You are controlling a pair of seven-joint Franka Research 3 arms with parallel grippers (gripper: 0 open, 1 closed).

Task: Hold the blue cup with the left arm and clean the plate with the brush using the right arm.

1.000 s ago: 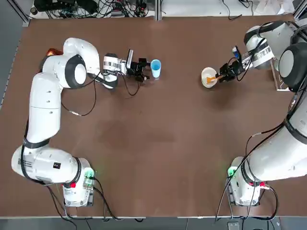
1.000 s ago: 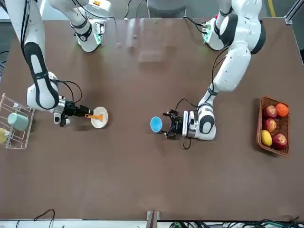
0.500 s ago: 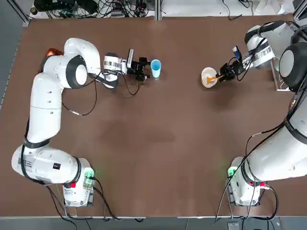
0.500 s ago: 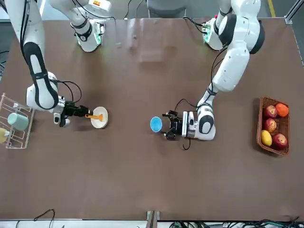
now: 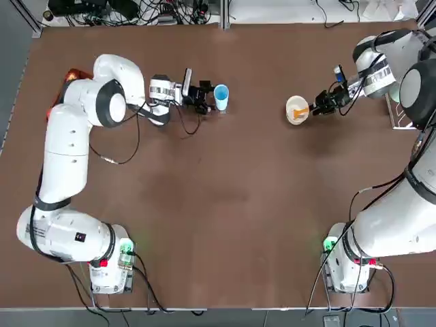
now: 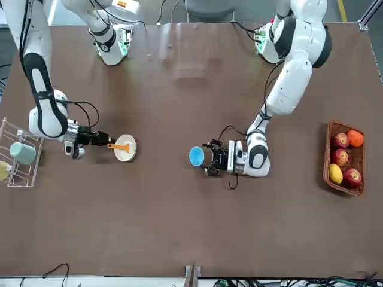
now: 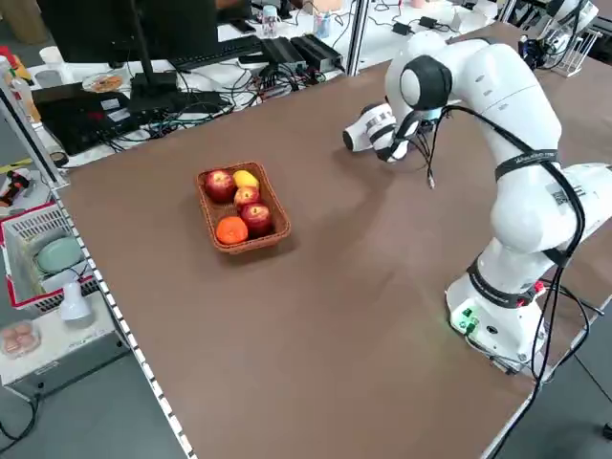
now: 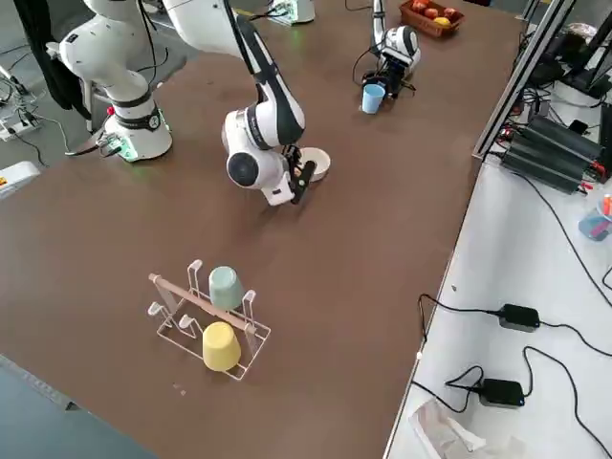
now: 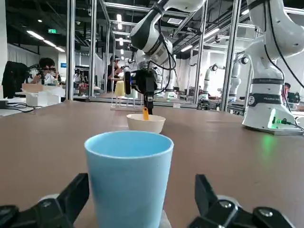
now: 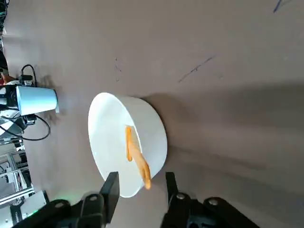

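Note:
The blue cup (image 5: 221, 95) stands upright on the brown table. My left gripper (image 5: 206, 97) lies level at its side, open, one finger (image 9: 76, 192) on either side of the blue cup (image 9: 129, 175), with a gap at one side. The plate (image 5: 294, 104) sits to the right, with the orange-handled brush (image 5: 300, 112) resting in it, handle over the rim. My right gripper (image 5: 319, 105) is just beyond the plate. Its fingers (image 10: 111, 187) stand apart, open, around the handle end of the brush (image 10: 135, 154) without closing on it.
A basket of fruit (image 6: 344, 156) sits near the table edge on my left. A wire rack (image 8: 210, 320) with a teal-green cup and a yellow cup stands on my right, close behind the right wrist. Cables run along the far edge.
My right arm has drawn back slightly from the plate toward the rack. The left arm has shifted a touch. Cup, plate and brush stay put.

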